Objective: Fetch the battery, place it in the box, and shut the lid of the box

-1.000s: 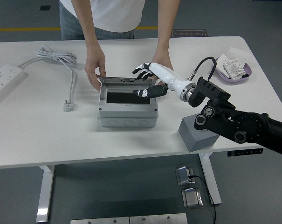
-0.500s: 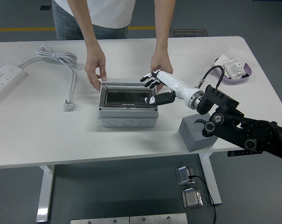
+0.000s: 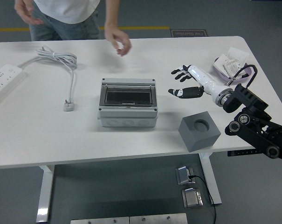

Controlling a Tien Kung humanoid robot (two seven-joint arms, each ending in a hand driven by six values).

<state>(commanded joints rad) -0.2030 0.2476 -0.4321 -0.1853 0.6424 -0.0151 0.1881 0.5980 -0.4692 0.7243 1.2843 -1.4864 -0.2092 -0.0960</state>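
Box (image 3: 127,103) grey, dark clear lid shut flat; right hand (image 3: 187,83) beside it, fingers spread, empty.

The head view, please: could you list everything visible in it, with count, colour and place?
box: one, grey, dark lid closed, table centre
block: one, grey, round hole on top, near edge right of the box
power strip: one, white, far left edge
cable: one, white, plug lying left of the box
tray: one, purple, holding white packets, far right
table: one, white
right hand: one, white with black fingers spread, empty, right of the box
person's hands: two, lifted at the far side
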